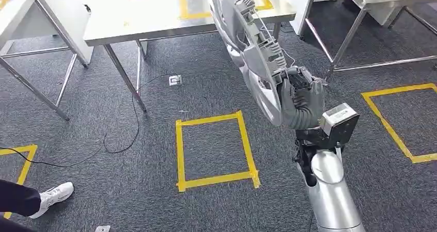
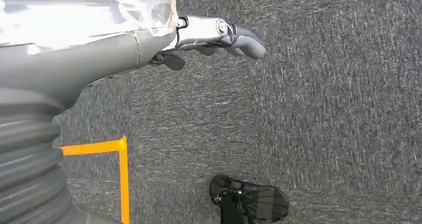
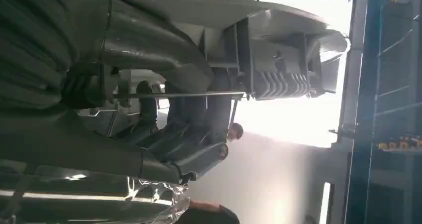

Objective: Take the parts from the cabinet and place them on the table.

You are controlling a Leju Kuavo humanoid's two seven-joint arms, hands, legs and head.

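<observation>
Down at the lower left of the head view, a person's white shoe (image 1: 53, 197) is standing on the grey carpet (image 1: 154, 139), close to a black cable (image 1: 123, 139) that is trailing toward a steel table (image 1: 154, 15) at the top. Moving rightward, a square of yellow tape (image 1: 215, 150) is lying on the carpet in the middle of the floor. Right of it, the right hand (image 1: 301, 100) is holding up a large grey plastic part (image 1: 252, 56), its fingers wrapping around the part's lower edge; the part is tilting up and to the left, its top end overlapping the table's near edge, well above the floor. The right wrist view is showing the dark fingers (image 3: 189, 149) clamping on the part's ribbed underside. Another yellow tape outline (image 1: 397, 123) is lying at the far right. The left hand (image 2: 164, 35) is hanging over the carpet holding nothing, though I cannot tell how its fingers are lying.
</observation>
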